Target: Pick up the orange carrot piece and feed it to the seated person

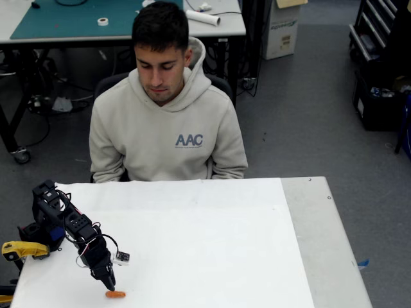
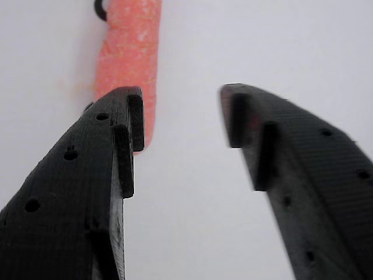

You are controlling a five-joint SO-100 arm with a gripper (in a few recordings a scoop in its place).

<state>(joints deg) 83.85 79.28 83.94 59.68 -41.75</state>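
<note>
The orange carrot piece (image 1: pixel 115 294) lies flat on the white table sheet near the front left edge. My gripper (image 1: pixel 110 283) hangs just above and behind it, pointing down. In the wrist view the carrot piece (image 2: pixel 129 58) runs lengthwise at the upper left, its near end partly behind the left fingertip (image 2: pixel 125 111). My gripper (image 2: pixel 182 119) is open, and the gap between the fingers holds only white sheet. The seated person (image 1: pixel 166 122) sits at the table's far side in a beige hoodie, head bowed toward the table.
A yellow handle (image 1: pixel 22 249) sticks out beside the arm's base at the left edge. The white sheet (image 1: pixel 205 244) covers most of the table, with a bare grey strip (image 1: pixel 327 244) on the right. A desk with a green mat (image 1: pixel 77 19) stands behind the person.
</note>
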